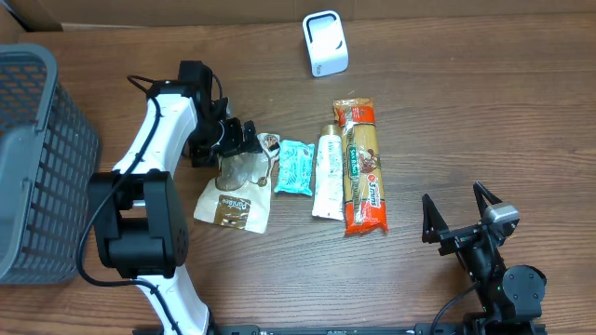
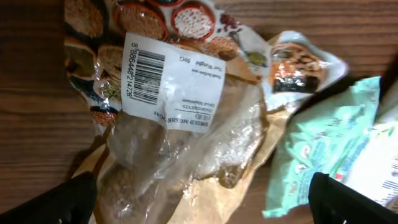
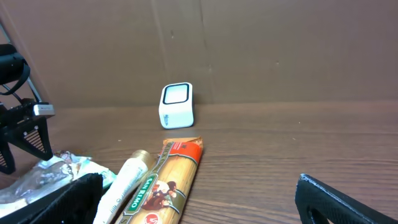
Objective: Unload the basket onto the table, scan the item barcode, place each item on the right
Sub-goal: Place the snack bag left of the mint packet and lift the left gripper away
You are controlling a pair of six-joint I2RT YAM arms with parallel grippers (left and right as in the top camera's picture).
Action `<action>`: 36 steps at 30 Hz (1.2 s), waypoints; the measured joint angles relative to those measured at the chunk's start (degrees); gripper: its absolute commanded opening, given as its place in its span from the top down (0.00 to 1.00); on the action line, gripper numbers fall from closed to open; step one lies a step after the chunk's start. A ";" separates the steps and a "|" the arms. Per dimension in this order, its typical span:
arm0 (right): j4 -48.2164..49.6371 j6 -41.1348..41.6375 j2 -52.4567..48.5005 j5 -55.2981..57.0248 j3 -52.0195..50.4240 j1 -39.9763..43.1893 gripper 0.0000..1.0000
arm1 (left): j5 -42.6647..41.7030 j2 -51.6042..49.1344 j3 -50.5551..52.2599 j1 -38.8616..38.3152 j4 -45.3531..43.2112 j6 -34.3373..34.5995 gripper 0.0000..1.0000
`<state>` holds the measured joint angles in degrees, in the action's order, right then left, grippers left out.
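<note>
A clear and tan bag of dried mushrooms [image 1: 235,194] lies flat on the table left of centre. In the left wrist view the bag [image 2: 186,143] fills about half the frame, and its white barcode label [image 2: 168,78] faces up. My left gripper [image 1: 244,140] hangs over the bag's upper end, open, with its dark fingers [image 2: 62,202] wide apart and nothing between them. The white scanner [image 1: 325,44] stands at the back of the table, its window [image 3: 176,94] facing the right wrist camera. My right gripper [image 1: 456,212] rests open near the front right, holding nothing.
Right of the bag lie a teal packet [image 1: 295,167], a white tube [image 1: 328,174] and an orange spaghetti pack [image 1: 362,166], side by side. A grey plastic basket [image 1: 37,158] stands at the left edge. A cardboard wall [image 3: 249,50] backs the table.
</note>
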<state>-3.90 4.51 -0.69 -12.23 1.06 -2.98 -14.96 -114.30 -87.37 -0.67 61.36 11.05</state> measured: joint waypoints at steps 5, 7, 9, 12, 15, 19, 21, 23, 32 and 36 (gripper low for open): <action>0.00 -0.02 0.00 0.00 0.00 -0.02 0.00 | 0.09 2.29 -8.90 0.00 6.14 -0.02 0.00; 0.00 -0.02 0.00 0.02 0.00 0.00 0.00 | 0.48 6.23 -13.92 0.00 8.41 -0.07 0.00; 0.02 -0.02 0.00 0.00 0.00 0.00 0.00 | 1.51 11.74 -19.52 0.00 11.08 -0.46 0.00; 0.00 -0.02 0.00 0.00 0.00 0.00 0.00 | 5.01 20.92 -26.29 0.00 15.23 -1.92 0.01; 0.00 -0.02 0.00 0.00 0.00 0.00 0.00 | 9.79 28.52 -29.66 0.00 18.29 -4.35 0.00; 0.00 -0.02 0.00 0.00 0.00 0.00 0.00 | 19.74 38.62 -30.45 0.00 22.77 -7.08 0.00; 0.02 -0.02 0.00 0.02 0.00 -0.02 0.00 | 25.44 41.75 -30.49 0.00 25.35 -7.93 0.00; -0.02 -0.02 0.00 0.02 0.00 0.00 0.00 | 27.82 42.58 -30.49 0.00 26.88 -8.26 0.00; -0.04 -0.02 0.00 0.02 0.00 0.00 0.00 | 27.26 39.67 -29.99 3.39 29.53 -15.76 0.00; -0.02 -0.02 0.00 0.00 0.00 0.00 0.00 | 25.44 38.01 -29.97 8.02 32.13 -15.98 0.00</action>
<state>-3.92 4.49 -0.69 -12.23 1.06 -2.98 10.48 -76.29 -117.34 7.35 93.49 -4.93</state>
